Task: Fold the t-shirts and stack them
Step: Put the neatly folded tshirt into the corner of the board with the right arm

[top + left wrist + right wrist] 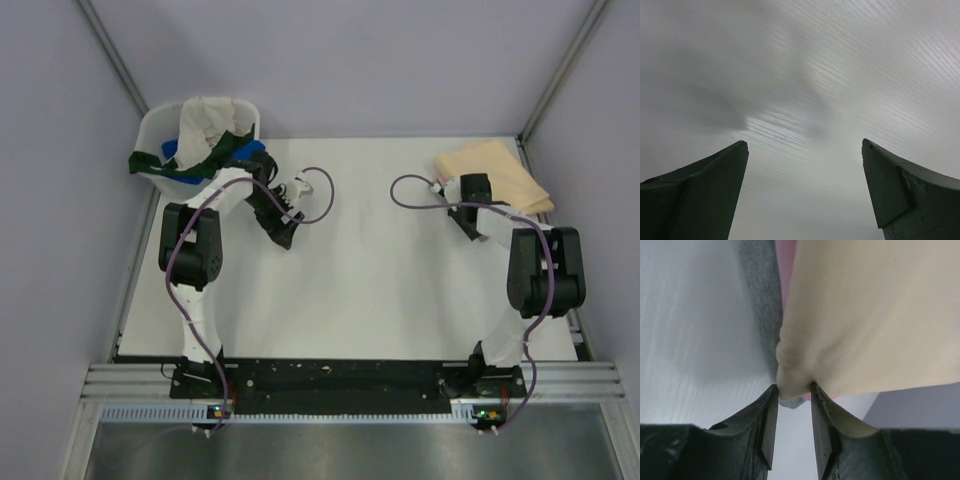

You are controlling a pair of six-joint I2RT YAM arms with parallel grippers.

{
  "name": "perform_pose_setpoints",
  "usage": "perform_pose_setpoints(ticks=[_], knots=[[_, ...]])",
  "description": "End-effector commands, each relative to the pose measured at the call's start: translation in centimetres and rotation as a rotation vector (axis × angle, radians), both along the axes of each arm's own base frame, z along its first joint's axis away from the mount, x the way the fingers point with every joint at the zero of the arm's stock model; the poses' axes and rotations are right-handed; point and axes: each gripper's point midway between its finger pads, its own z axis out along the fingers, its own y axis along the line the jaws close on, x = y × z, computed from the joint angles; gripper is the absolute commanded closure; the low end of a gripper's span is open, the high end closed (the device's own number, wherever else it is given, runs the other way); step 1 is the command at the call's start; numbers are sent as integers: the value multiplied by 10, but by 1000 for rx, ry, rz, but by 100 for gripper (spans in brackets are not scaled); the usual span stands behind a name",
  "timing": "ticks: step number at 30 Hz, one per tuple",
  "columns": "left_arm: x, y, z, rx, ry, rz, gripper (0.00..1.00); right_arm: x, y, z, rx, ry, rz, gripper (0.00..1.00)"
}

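A folded pale peach-yellow t-shirt (500, 170) lies at the table's far right. In the right wrist view this peach shirt (870, 315) tops a pink cloth (784, 265) and a grey cloth (762, 300). My right gripper (794, 387) is closing on the peach shirt's near corner between its fingertips; it shows in the top view (468, 196) at the shirt's left edge. A cream-white shirt (205, 118), a dark green one (215, 158) and a blue one (172, 150) lie in the tub. My left gripper (284, 236) hangs open and empty above bare table (805, 145).
The white plastic tub (160, 125) stands at the table's far left corner, next to the left arm. Purple cables (318, 195) loop from both wrists over the table. Grey walls close in the sides and back.
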Motion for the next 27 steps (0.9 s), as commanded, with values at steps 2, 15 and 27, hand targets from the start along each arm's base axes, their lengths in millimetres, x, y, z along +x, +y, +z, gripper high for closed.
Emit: perform_pose_setpoints(ticks=[2,15,27], knots=[[2,-7,26,-45,-53,-25,1,29,-12,42,-72,-134,-60,72],[1,-8,21,-44,-31,-30,1,24,-7,63,-37,-164,-54,100],[5,-9,22,-46,-39,-38,1,0,-25,125,-200,-182,19,100]])
